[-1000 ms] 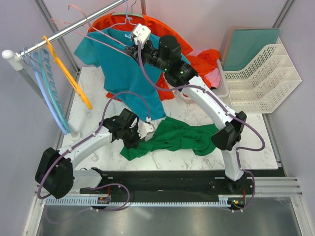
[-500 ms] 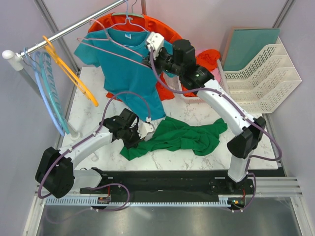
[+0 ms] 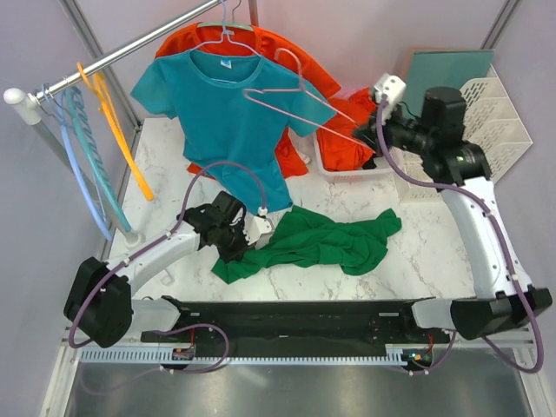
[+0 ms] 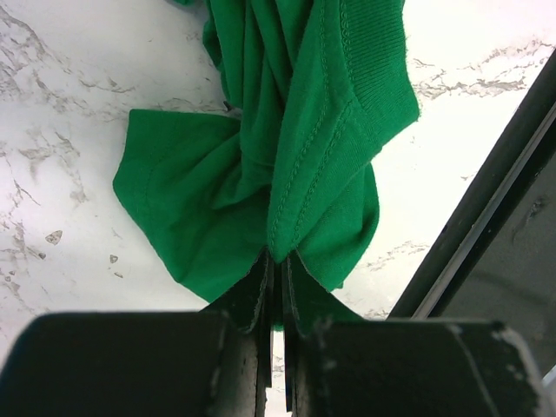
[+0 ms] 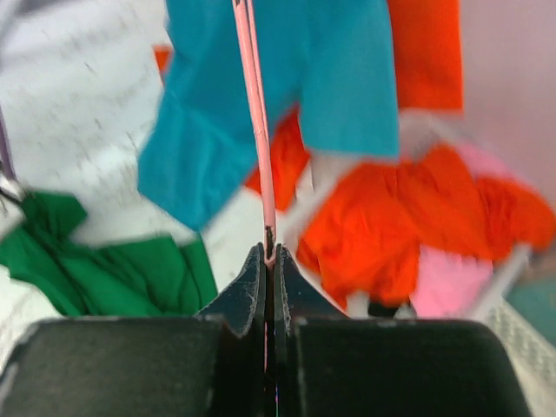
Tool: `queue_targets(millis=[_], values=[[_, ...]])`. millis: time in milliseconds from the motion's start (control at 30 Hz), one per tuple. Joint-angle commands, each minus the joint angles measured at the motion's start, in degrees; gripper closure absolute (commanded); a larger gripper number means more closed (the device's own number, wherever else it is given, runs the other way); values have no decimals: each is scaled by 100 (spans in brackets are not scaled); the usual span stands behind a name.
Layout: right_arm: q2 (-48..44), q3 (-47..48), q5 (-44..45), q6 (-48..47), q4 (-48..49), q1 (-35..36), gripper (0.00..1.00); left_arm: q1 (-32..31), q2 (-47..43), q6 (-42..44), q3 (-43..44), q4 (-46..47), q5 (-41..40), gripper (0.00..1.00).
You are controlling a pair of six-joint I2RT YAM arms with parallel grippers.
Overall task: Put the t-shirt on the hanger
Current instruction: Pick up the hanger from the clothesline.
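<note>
The dark green t-shirt lies crumpled on the marble table near the front. My left gripper is shut on its left edge; in the left wrist view a fold of the t-shirt is pinched between the closed jaws of the left gripper. My right gripper is shut on a corner of the thin pink wire hanger and holds it in the air over the back right of the table, off the rail. In the right wrist view the hanger wire runs straight up out of the right gripper.
A teal t-shirt hangs from the rail, with an orange garment behind it. An orange hanger and light blue hangers hang at left. A white basket holds orange-red and pink clothes. A white file tray stands at back right.
My right arm has swung from the rail out to the right, carrying the pink hanger with it. The orange hanger has swung. My left arm and the green t-shirt have not moved.
</note>
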Motion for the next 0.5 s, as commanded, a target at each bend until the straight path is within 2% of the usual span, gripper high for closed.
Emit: queue_targets(millis=[0,33,167,200,233,333,467], values=[[-646,-531,-737,-1233,-1750,-1015,100,27,-61,29,225,282,65,93],[-665,-540,-825,-1542,-2441,-1409,100,54,-87,-6,234,343,56,93],[-517,-435,-1500,-2957,-4106,-2439,100,220,-141,-67,426,598,48,93],[-437,-374,-1624,-3830,-4501,-2615,100,299,-88,-120,488,616,56,94],[-271,-286,-1721,-4117,-5235,-2930,100,378,-35,-147,559,634,108,94],[-444,-723,-1696,-4610,-5234,-3240,100,721,228,-199,866,634,153,94],[-507,-1137,-1827,-4788,-5243,-3250,100,809,448,-252,1051,879,-487,97]])
